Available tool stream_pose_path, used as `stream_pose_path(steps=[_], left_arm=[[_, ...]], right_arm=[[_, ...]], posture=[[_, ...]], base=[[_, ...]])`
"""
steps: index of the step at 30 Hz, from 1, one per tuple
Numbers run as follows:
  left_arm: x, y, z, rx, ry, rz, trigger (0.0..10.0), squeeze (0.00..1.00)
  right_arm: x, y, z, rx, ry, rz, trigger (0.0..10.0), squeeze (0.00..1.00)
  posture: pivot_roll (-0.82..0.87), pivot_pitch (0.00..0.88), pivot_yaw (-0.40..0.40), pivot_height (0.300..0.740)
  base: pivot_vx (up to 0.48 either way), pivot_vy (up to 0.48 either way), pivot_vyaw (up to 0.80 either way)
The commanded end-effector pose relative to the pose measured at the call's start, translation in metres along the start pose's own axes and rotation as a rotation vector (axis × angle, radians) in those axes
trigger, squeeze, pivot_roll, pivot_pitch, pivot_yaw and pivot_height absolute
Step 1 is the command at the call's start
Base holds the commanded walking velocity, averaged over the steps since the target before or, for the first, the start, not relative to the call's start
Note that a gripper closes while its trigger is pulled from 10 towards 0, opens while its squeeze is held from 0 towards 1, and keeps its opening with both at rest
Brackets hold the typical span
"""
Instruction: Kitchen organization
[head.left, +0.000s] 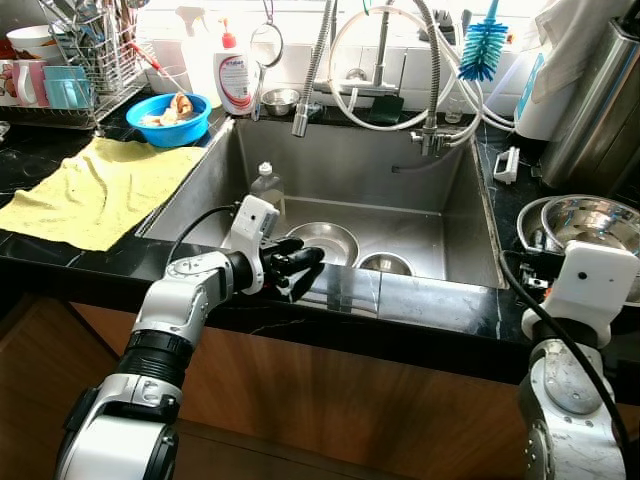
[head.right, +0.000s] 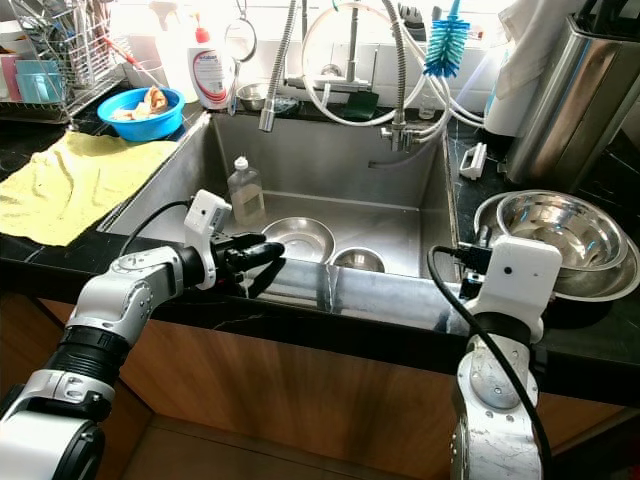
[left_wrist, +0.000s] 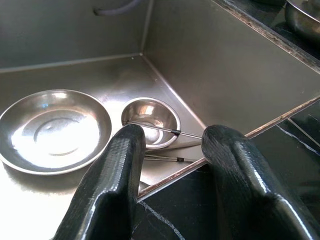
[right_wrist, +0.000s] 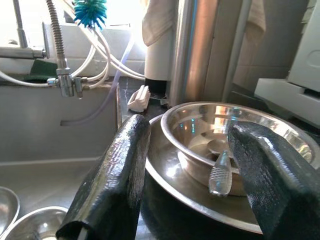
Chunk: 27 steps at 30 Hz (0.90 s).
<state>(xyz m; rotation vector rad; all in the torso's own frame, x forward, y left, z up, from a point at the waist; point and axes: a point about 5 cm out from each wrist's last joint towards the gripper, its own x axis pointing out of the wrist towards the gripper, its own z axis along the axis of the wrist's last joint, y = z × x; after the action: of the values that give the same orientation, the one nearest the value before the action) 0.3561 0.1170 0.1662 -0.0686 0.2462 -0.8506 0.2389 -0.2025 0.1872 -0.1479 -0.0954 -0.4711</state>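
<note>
Left gripper (head.left: 300, 266) nearest, at the sink's front rim, fingers (left_wrist: 112, 185) apart, holding nothing. Right gripper (right_wrist: 187, 165) at the right counter, fingers spread and empty, pointed at the stacked steel bowls (head.left: 592, 222).

Sink (head.left: 465, 235): big steel basin set in the black counter (head.left: 60, 255). On its floor sit a shallow steel plate (left_wrist: 54, 129) and, just beside it, a small steel bowl (left_wrist: 151, 118) with a thin rod (left_wrist: 165, 131) lying across its rim. A clear bottle (head.left: 266, 186) stands near the sink's left wall.

Left counter: yellow cloth (head.left: 95, 188), blue bowl (head.left: 170, 118) behind it.
</note>
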Motion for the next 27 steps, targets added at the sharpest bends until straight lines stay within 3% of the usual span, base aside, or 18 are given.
stream_pose_path(steps=[1, 9, 16, 18, 19, 20, 21, 27], left_arm=[[-0.001, 0.0, -0.024, -0.057, 0.082, 0.007, 10.0, 0.0], [-0.001, 0.0, -0.025, -0.061, 0.081, 0.01, 10.0, 0.0], [-0.002, 0.001, -0.025, -0.062, 0.08, 0.017, 10.0, 0.0], [-0.002, 0.001, -0.026, -0.063, 0.079, 0.018, 10.0, 0.0], [-0.002, 0.001, -0.026, -0.063, 0.079, 0.018, 10.0, 0.0], [-0.002, 0.001, -0.026, -0.063, 0.079, 0.018, 10.0, 0.0], [-0.002, 0.0, -0.026, -0.063, 0.08, 0.018, 10.0, 0.0], [-0.003, 0.001, -0.026, -0.064, 0.08, 0.019, 10.0, 0.0]], right_arm=[[-0.003, -0.005, 0.004, 0.002, -0.008, -0.033, 10.0, 0.0], [-0.005, -0.003, -0.01, 0.006, 0.079, -0.042, 10.0, 0.0], [-0.002, -0.002, -0.011, 0.013, 0.089, -0.038, 10.0, 0.0], [-0.002, -0.002, -0.011, 0.015, 0.092, -0.038, 9.5, 0.0], [-0.002, -0.002, -0.012, 0.022, 0.098, -0.04, 1.5, 0.0], [-0.002, -0.002, -0.012, 0.022, 0.098, -0.04, 1.5, 0.0], [-0.002, -0.002, -0.012, 0.026, 0.102, -0.043, 0.0, 0.0], [-0.002, -0.002, -0.013, 0.037, 0.111, -0.045, 0.0, 0.0]], posture=[[-0.11, 0.0, -0.001, 0.74], [-0.11, 0.0, -0.005, 0.74], [-0.11, 0.0, -0.01, 0.74], [-0.11, 0.0, -0.011, 0.74], [-0.11, 0.0, -0.011, 0.74], [-0.11, 0.0, -0.011, 0.74], [-0.11, 0.0, -0.011, 0.74], [-0.11, 0.0, -0.013, 0.74]], base=[[0.0, 0.0, 0.0], [0.0, 0.0, 0.0], [0.0, 0.0, 0.0], [0.0, 0.0, 0.0], [0.0, 0.0, 0.0], [0.0, 0.0, 0.0], [0.0, 0.0, 0.0], [0.0, 0.0, 0.0]])
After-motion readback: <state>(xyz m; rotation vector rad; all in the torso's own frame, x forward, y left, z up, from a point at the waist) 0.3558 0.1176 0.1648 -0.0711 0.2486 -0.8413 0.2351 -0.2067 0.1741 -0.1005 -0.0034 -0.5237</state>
